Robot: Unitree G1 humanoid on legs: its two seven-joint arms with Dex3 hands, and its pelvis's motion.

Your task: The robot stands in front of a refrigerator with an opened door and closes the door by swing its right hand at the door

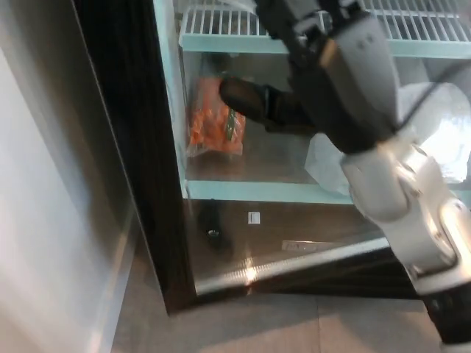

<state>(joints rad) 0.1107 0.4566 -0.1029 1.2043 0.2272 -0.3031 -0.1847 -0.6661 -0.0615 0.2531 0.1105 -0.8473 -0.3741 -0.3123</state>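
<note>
Right hand (pixel 254 101), fingers out and holding nothing, lies flat at upper centre against the glass door (pixel 294 243) that fills the frame and looks still ajar, so you likely need to keep pushing.

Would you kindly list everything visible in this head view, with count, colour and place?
refrigerator: one, black frame, pale teal interior, centre.
wire shelf: one, white, top.
orange packet: one, orange with green label, left of the lower compartment.
white plastic bag: one, white, right, partly behind the arm.
wall: one, white, left.
floor: grey, bottom.
right arm: one, grey and silver, from lower right.
right hand: one, black, before the orange packet.
</note>
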